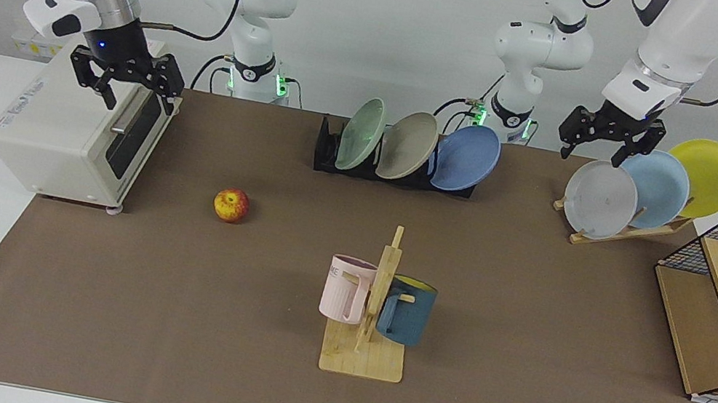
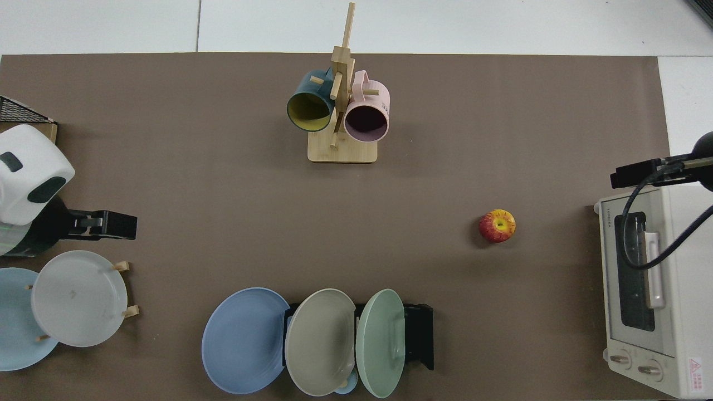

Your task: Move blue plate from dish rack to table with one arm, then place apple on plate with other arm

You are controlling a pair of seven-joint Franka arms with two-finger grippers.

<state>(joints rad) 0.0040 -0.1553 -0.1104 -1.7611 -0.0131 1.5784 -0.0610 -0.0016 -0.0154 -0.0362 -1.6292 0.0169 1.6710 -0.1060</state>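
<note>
- Left gripper [image 1: 607, 143], black and two-fingered, hangs with its fingers spread apart and holding nothing, high above the table, off to the side of a pale grey round plate [image 1: 600, 199] on a light wooden slanted stand [image 1: 627, 230].
- Round matte periwinkle-blue plate [image 1: 465, 158] leans in the end slot of the low black slotted dish rack [image 1: 327, 148], off to the side of those fingers and well apart from them; a beige plate [image 1: 408, 145] and a pale green plate [image 1: 361, 134] stand in the same rack.
- Right gripper [image 1: 126, 81] hovers with its fingers parted and nothing between them, over the top front edge of a cream toaster oven [image 1: 76, 129].
- Small red-and-yellow apple [image 1: 230, 205] sits on the brown mat of the white table [image 1: 530, 320], below and to the side of the right fingers, not touched.
- From above, the right gripper shows only as a dark bar at the edge, so its fingers are hard to read there.
- Wooden mug tree [image 1: 370, 322] carries a pink mug and a dark blue mug, far from both grippers.
</note>
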